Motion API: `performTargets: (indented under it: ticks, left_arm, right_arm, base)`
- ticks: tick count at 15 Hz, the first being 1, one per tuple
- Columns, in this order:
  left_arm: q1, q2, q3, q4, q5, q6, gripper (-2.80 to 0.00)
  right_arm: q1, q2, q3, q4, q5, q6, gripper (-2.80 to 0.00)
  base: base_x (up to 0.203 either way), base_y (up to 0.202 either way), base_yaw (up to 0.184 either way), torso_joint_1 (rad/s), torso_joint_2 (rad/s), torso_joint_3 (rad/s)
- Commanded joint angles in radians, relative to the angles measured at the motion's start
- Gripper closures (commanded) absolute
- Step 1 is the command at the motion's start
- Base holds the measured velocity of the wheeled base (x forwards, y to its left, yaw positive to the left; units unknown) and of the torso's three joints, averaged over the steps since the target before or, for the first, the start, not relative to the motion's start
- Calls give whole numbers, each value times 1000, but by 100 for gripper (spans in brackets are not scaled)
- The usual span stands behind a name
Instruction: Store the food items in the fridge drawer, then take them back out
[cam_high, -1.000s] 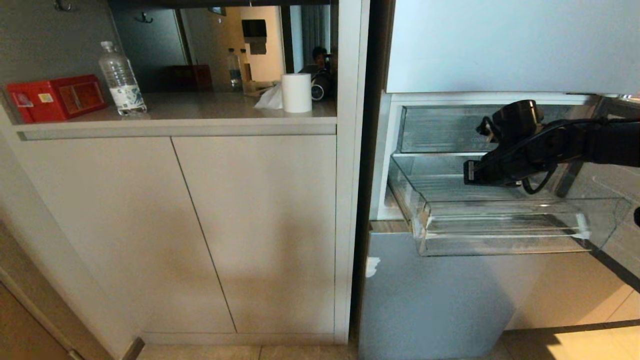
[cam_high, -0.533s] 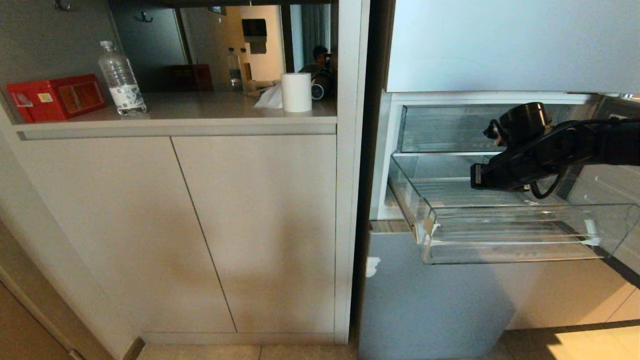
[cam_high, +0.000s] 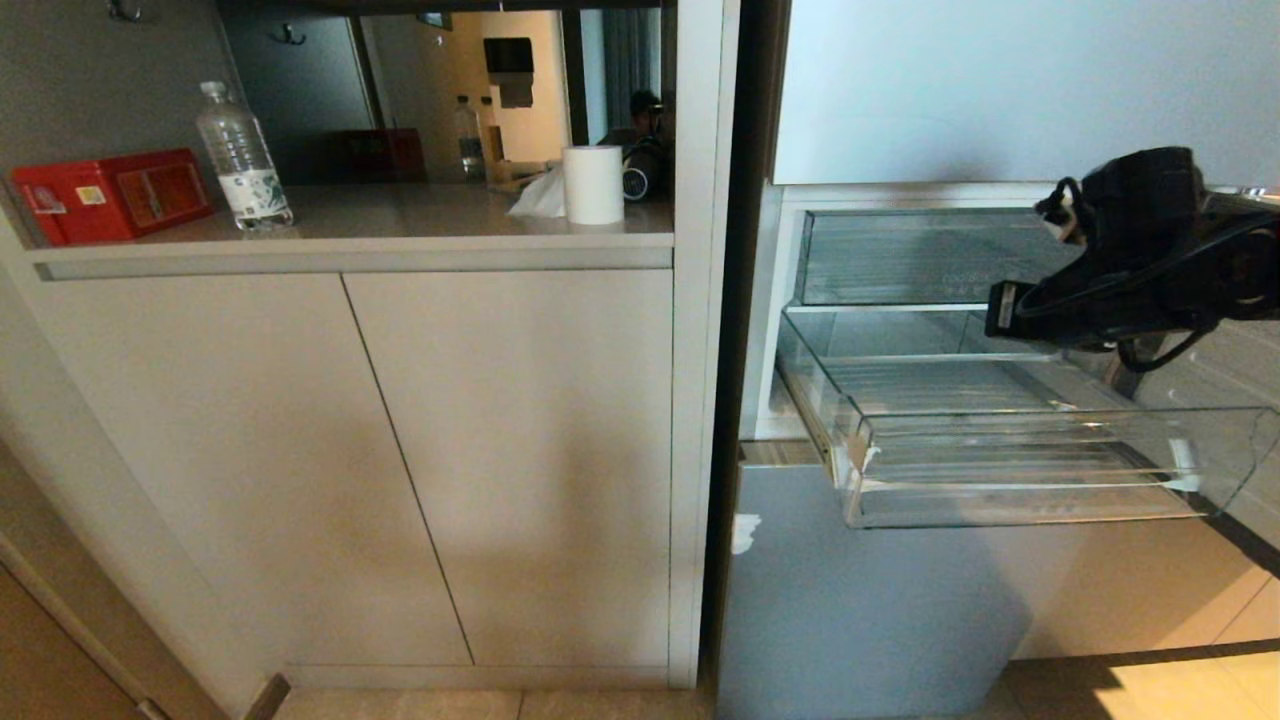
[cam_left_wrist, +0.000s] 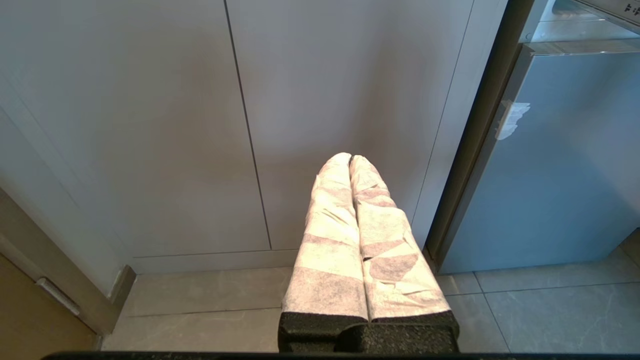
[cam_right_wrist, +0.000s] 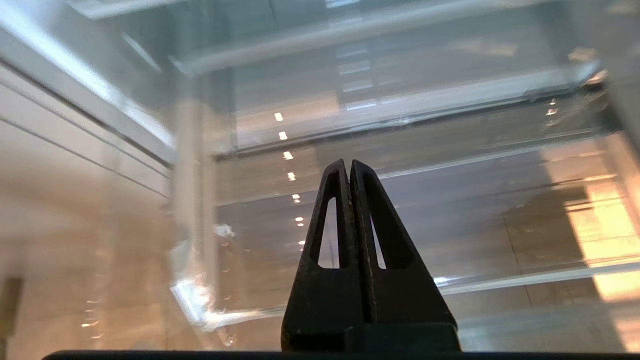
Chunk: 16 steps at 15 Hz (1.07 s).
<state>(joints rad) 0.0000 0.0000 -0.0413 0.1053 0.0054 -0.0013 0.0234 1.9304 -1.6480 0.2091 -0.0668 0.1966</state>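
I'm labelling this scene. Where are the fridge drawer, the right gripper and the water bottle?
fridge drawer (cam_high: 1010, 490): head view, on its clear front wall.
right gripper (cam_right_wrist: 350, 167): right wrist view, at the tips of its shut jaws.
water bottle (cam_high: 242, 160): head view, on the middle of its body.

Counter shelf (cam_high: 420, 215) bearing a red box (cam_high: 110, 195), a clear water bottle (cam_high: 243, 160), a white paper roll (cam_high: 593, 185) and crumpled tissue (cam_high: 540, 198) beside it.
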Motion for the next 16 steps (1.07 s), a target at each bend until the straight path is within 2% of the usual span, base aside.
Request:
performTargets:
  ticks: [1,4,8,13,16]
  left_arm:
    - [0,0,0,1,1,0,0]
    - [0,1,0,1,1,0,0]
    - [0,0,0,1,1,0,0]
    - [0,0,0,1,1,0,0]
    - [0,0,0,1,1,0,0]
  right_arm:
    - [3,-199,105,-15,14,1,0]
    - [8,-467,284,-23,71,-10,0]
    - [6,-935,582,-26,96,-45,0]
    - [1,-1507,1077,-27,7,-156,0]
    - [-2,-1714,1359,-46,-29,-226,0]
  base:
    - [0,0,0,0,0,0]
    - [0,0,0,0,0,0]
    - [0,0,0,0,0,0]
    - [0,0,0,0,0,0]
    - [0,0,0,0,0,0]
